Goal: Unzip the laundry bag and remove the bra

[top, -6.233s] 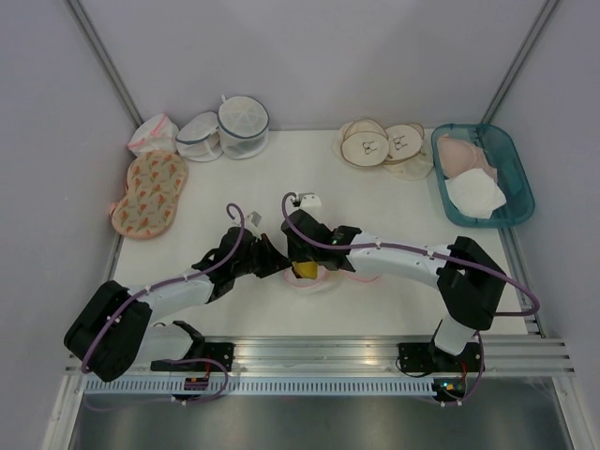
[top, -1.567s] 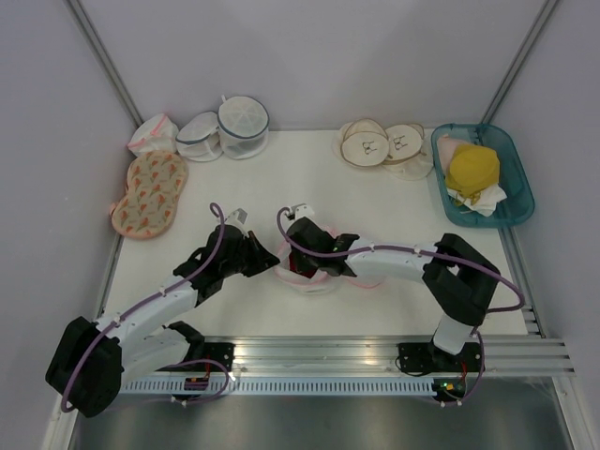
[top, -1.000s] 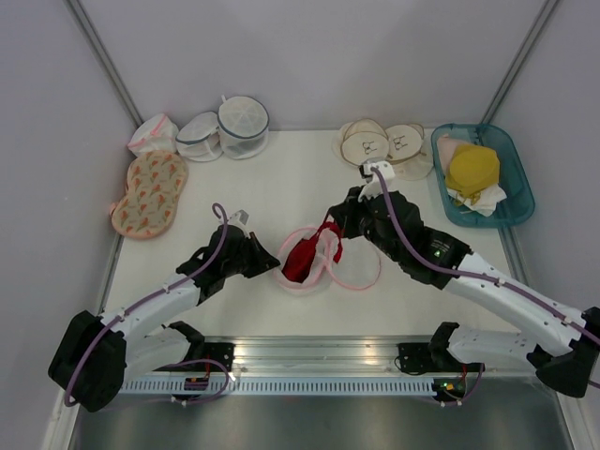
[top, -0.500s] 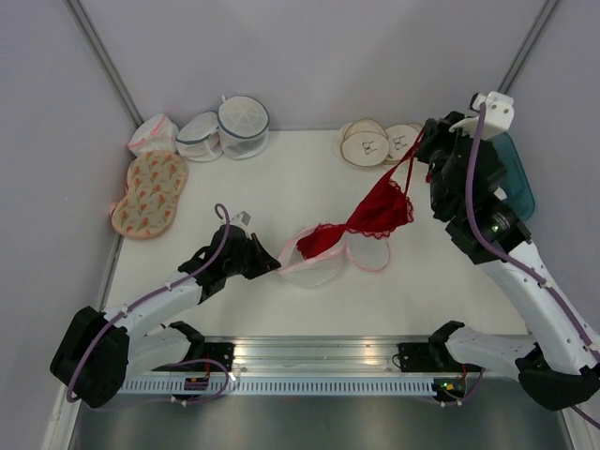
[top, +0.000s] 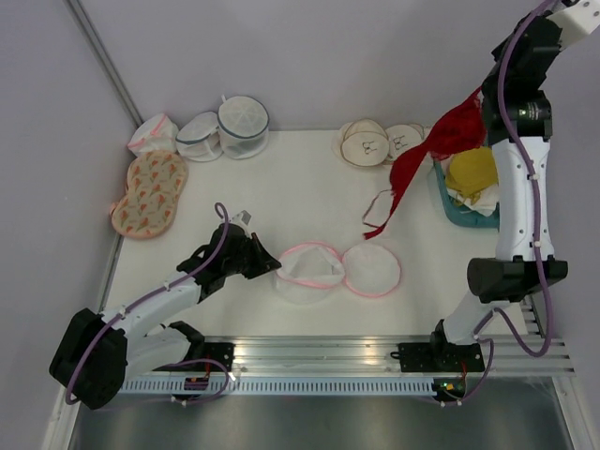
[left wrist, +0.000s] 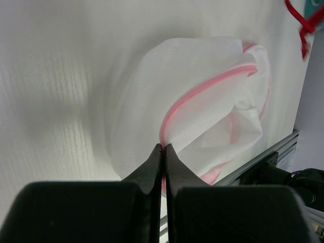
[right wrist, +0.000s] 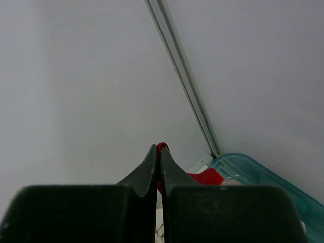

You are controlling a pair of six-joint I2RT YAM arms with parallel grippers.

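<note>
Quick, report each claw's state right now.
Left claw: closed on the laundry bag, at its pink rim.
Right claw: closed on the red bra, which hangs in the air.

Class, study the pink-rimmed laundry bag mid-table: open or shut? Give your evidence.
Open. The laundry bag has its two round halves spread side by side, and the red bra hangs outside it from the right gripper.

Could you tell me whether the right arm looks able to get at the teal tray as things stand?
Probably yes. The right gripper, shut on the red bra, hangs high near the teal tray, and nothing stands between them, though a yellow garment already lies in the tray.
</note>
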